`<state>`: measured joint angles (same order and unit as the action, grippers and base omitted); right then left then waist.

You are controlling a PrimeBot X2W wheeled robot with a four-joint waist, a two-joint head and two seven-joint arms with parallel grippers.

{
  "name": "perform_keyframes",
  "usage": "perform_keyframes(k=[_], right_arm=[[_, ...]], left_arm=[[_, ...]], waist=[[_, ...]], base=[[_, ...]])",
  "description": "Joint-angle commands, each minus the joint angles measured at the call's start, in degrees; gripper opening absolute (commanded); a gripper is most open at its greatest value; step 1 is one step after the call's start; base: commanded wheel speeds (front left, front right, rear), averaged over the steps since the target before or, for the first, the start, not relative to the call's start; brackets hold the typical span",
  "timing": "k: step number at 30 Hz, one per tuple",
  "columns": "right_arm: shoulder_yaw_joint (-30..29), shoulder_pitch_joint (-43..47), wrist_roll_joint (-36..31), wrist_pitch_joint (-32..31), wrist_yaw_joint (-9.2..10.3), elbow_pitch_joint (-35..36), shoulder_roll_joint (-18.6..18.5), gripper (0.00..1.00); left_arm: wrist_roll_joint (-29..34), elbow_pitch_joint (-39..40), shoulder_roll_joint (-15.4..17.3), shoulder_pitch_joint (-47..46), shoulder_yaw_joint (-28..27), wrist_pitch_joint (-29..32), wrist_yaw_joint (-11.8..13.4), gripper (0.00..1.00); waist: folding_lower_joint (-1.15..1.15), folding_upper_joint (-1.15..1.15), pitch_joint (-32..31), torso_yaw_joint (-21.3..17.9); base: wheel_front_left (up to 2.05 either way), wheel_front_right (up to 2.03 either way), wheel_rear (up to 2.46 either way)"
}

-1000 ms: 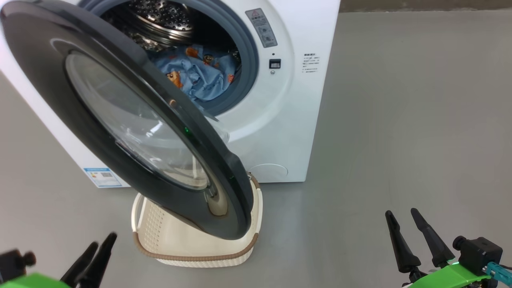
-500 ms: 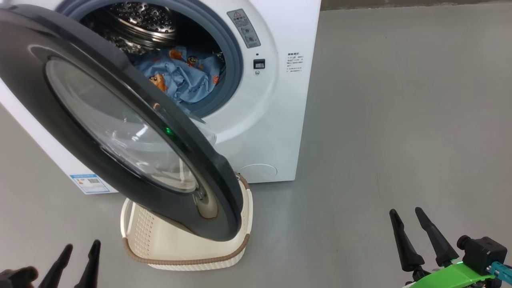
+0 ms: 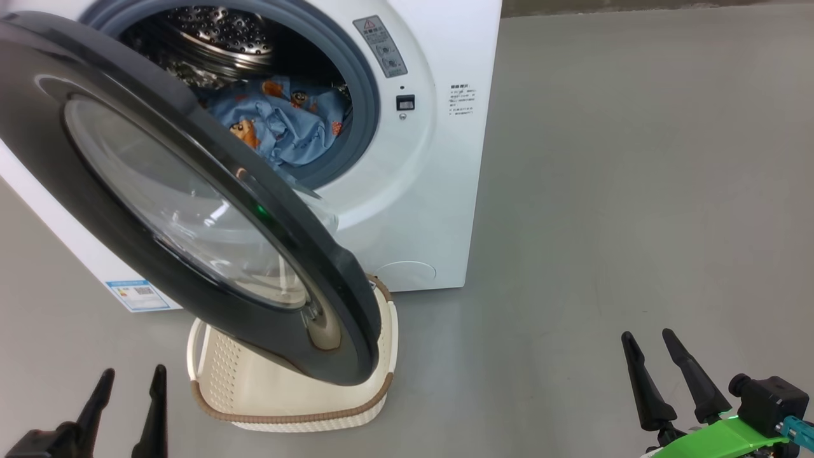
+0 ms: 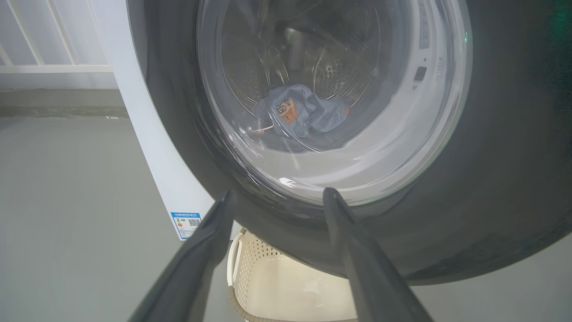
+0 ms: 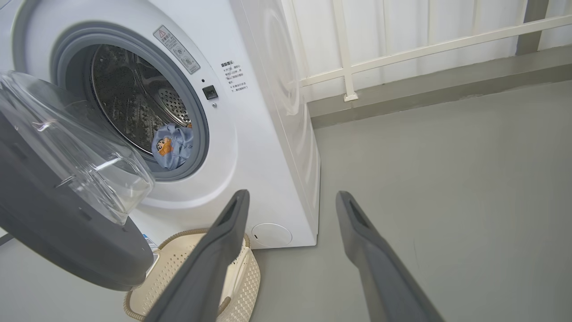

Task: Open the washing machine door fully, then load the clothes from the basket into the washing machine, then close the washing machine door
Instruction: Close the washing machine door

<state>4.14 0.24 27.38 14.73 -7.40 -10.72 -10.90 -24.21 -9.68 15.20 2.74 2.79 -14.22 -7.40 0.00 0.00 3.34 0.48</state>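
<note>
You face the white front-loading washing machine [image 3: 439,191] standing on the grey floor [image 3: 636,191]; its round black-rimmed door [image 3: 76,210] stands partly open, swung out over the cream basket [image 3: 286,416], which sits on the floor against the machine's front. The blue printed clothes [image 3: 286,124] lie at the lower front of the steel drum [image 3: 222,32], well apart from both tools. Your left tool [image 3: 133,371] sits low on your left, fingers spread and holding nothing; it points at the door's outer face without touching it, with the basket near on its right. Your right tool [image 3: 647,334] is spread and empty too, over bare floor well to the right of the basket and the machine.
</note>
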Motion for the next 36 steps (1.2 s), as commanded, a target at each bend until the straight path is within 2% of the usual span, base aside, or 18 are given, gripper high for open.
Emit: perform_keyframes(k=[1, 6, 13, 14, 15, 17, 18, 29, 36], right_arm=[[0.9, -0.1, 0.0, 0.3, -0.09, 1.5, -0.7, 1.00], [1.1, -0.3, -0.1, 0.3, -0.09, 1.5, -0.4, 1.00], [1.4, -0.7, -0.2, 0.3, -0.09, 1.3, -0.4, 1.00], [1.7, -0.8, -0.2, 0.3, -0.09, 1.3, -0.4, 0.79], [1.9, -1.0, -0.2, 0.3, -0.09, 1.4, -0.4, 0.48], [2.4, -1.7, -0.1, 0.3, -0.09, 1.7, -0.1, 0.10], [2.7, -2.2, 0.0, 0.3, -0.09, 1.9, 0.0, 0.00], [7.4, -9.8, 1.7, 0.3, -0.09, 10.7, 2.4, 0.00], [16.3, -12.6, 1.9, 0.3, -0.09, 20.6, 3.8, 0.00]], left_arm=[[1.5, 1.8, 0.7, -0.7, -2.9, -0.8, -0.1, 1.00], [3.8, 2.0, -1.6, 0.0, -3.8, -0.8, -0.1, 1.00], [4.2, 2.4, -2.3, -0.2, -4.2, -0.8, -0.1, 1.00], [4.2, 2.5, -2.3, -0.2, -4.4, -0.8, -0.1, 1.00], [4.1, 2.5, -2.4, -0.2, -4.5, -0.8, -0.1, 1.00], [4.1, 2.7, -2.6, -0.1, -4.6, -0.8, -0.1, 1.00], [4.1, 2.8, -2.8, 0.0, -4.6, -0.8, -0.1, 1.00], [4.1, 3.6, -4.7, 1.2, -4.9, -0.8, -0.1, 1.00], [4.2, 4.1, -5.4, 1.2, -4.4, -0.8, -0.1, 1.00]], waist=[[0.00, 0.00, 0.2, 0.1], [0.00, 0.00, 0.3, 0.2], [0.00, 0.00, 0.3, 1.0], [0.00, 0.00, 0.3, 1.1], [0.00, 0.00, 0.2, 1.2], [0.00, 0.00, 0.1, 1.5], [0.00, 0.00, 0.1, 1.7], [0.00, 0.00, -0.7, 4.2], [0.00, 0.00, -0.7, 6.3]], base=[[0.00, 0.00, 0.00], [0.00, 0.00, 0.00], [0.00, 0.00, 0.00], [0.00, 0.00, 0.00], [0.00, 0.00, 0.00], [0.00, 0.00, 0.00], [0.00, 0.00, 0.00], [0.00, 0.00, 0.00], [0.00, 0.00, 0.00]])
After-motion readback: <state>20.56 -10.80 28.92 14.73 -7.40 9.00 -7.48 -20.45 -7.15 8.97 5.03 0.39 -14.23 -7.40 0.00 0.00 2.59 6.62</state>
